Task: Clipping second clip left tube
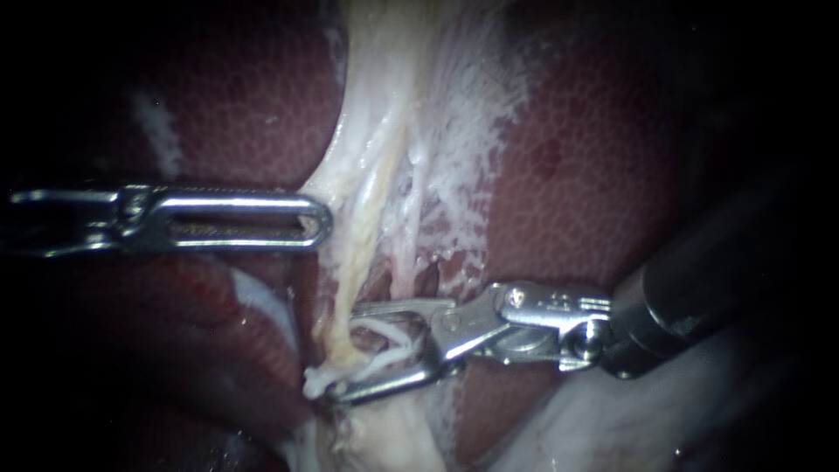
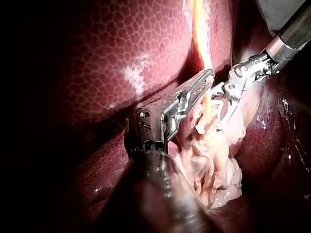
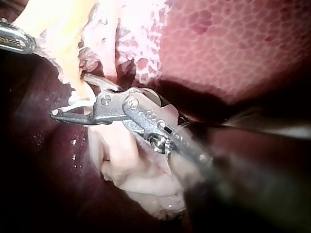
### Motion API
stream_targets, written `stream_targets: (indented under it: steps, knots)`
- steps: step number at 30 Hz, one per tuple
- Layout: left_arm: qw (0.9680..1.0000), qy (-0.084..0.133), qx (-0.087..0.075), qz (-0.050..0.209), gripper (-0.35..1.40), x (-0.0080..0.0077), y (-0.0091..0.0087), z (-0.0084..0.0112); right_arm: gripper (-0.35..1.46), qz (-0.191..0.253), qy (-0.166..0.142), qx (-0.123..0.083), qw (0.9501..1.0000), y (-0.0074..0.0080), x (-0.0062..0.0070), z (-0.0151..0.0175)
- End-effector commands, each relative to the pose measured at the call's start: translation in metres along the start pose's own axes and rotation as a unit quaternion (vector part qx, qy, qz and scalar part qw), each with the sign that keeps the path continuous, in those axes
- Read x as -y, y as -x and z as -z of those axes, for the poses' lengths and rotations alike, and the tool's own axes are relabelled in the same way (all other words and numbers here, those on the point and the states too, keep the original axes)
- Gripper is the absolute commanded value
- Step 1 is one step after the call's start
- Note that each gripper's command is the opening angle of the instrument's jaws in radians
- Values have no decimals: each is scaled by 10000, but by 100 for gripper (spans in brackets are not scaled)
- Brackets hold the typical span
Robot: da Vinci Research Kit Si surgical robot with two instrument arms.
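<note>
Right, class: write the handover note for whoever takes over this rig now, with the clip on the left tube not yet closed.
Left instrument: tip rests against the edge of the pale tissue beside the left tube.
Right instrument: jaws open, straddling the left tube low down, with a white clip between them.
Done: jaws are placed around the tube.
Left: probably squeeze the clip shut, release, back out. Whether another clip already sits on this tube is unclear.
</note>
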Motion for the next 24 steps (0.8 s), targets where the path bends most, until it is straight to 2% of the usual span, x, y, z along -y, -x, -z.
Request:
stream_targets:
  steps: [1,4,10,24]
  knots:
    - [10000,0,0,-1,-35,0,0,0,58,2,0,0,10000,0,1,-1]
    - [10000,1,0,-2,-35,0,-1,-1,58,16,-16,5,10000,1,3,-3]
    - [10000,1,1,-4,-35,0,-1,-1,53,-215,-242,35,9995,-1,13,-7]
    - [10000,6,4,-12,-35,0,-4,-3,46,-598,-210,18,9980,-3,6,-13]
